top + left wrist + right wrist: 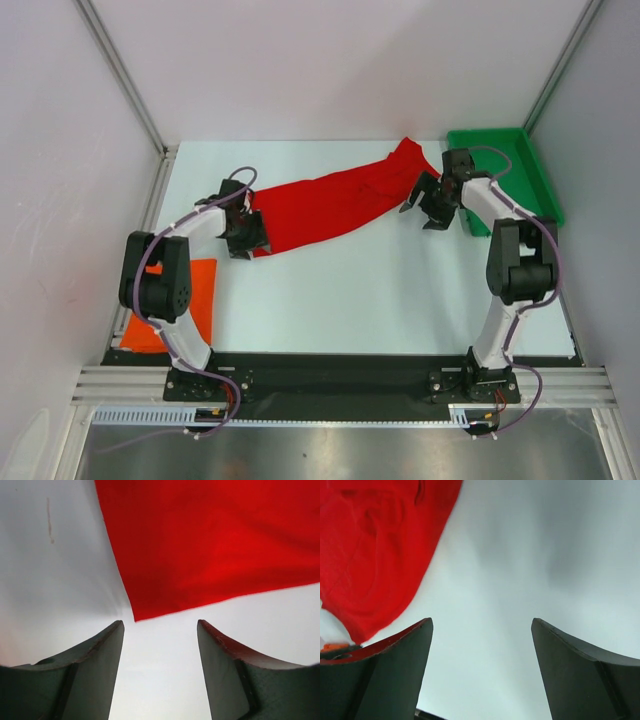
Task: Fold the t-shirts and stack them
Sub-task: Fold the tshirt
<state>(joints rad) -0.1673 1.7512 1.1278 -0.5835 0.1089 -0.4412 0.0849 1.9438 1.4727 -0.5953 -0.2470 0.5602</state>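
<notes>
Red t-shirt (pixel 330 205) between left pincer (pixel 160 625) and right pincer (pixel 481 621), both wide open and empty.

worktop (pixel 380 290) | first t-shirt (pixel 330 205): on it, from left-centre slanting toward far-right corner | tray (pixel 510 150): far-right corner, along right edge | second t-shirt (pixel 200 285): near-left corner | left pincer (pixel 247 248): at first t-shirt's left end | right pincer (pixel 418 216): between its right end and tray
</notes>
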